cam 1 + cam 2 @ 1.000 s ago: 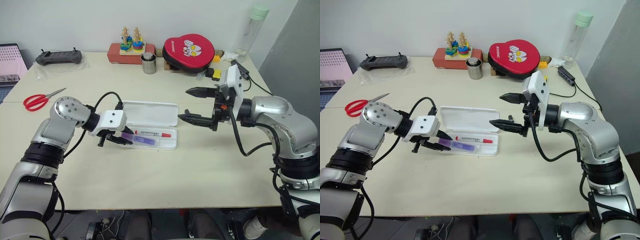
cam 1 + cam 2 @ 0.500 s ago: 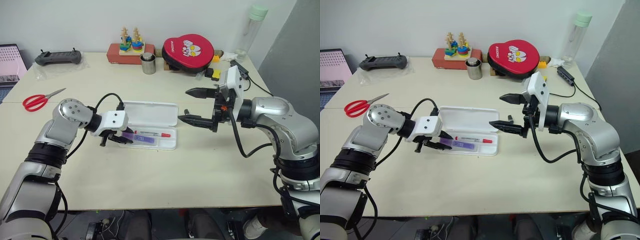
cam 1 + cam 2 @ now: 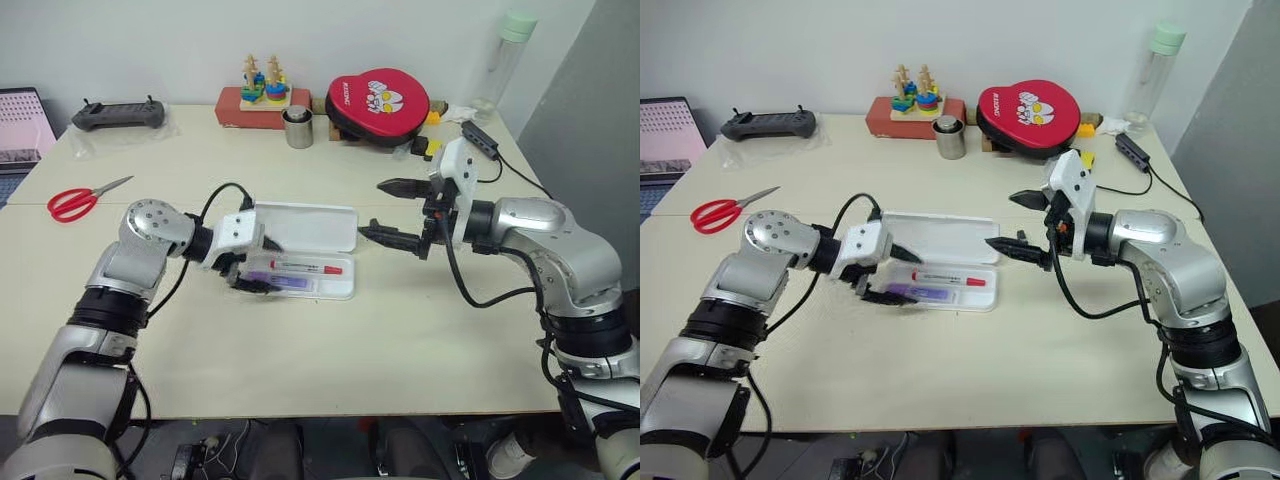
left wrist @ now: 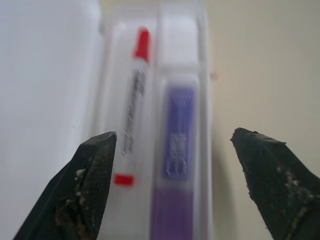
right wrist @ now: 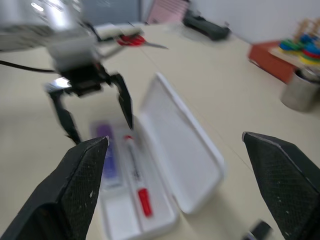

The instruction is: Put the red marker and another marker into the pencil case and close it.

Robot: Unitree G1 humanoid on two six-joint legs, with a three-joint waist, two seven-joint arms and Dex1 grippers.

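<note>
Lying open on the pale desk (image 3: 330, 350), the flat white plastic pencil case with rounded corners (image 3: 300, 252) has its long axis running across the desk from the robot's left to its right; tray nearer the robot, hinged lid (image 3: 305, 225) folded back on the far side.

Contents: slim white-barrelled red marker with red cap (image 3: 305, 268) in the far channel of the tray; short flattish light purple marker (image 3: 283, 283) in the near channel, just beside it. Both lie lengthwise along the case (neither is touched by a finger, as far as the left wrist view shows).

Left gripper (image 3: 250, 268): at the left end of the tray, jaws spread wide, holding nothing, pointing along the case's length.

Right gripper (image 3: 392, 212): off the right end of the case and above the desk, jaws wide apart, empty, aimed toward the lid.

Governing relation, as a judgement: the lid must swing toward the robot over the tray; its free long edge lies on the far side, and the right gripper is the nearer to it.

Change from a second ago: the left gripper was closed on the purple marker at the tray's end; now its jaws stand open and the marker rests in the tray. The right gripper's fingertips have edged away from the case.
</note>
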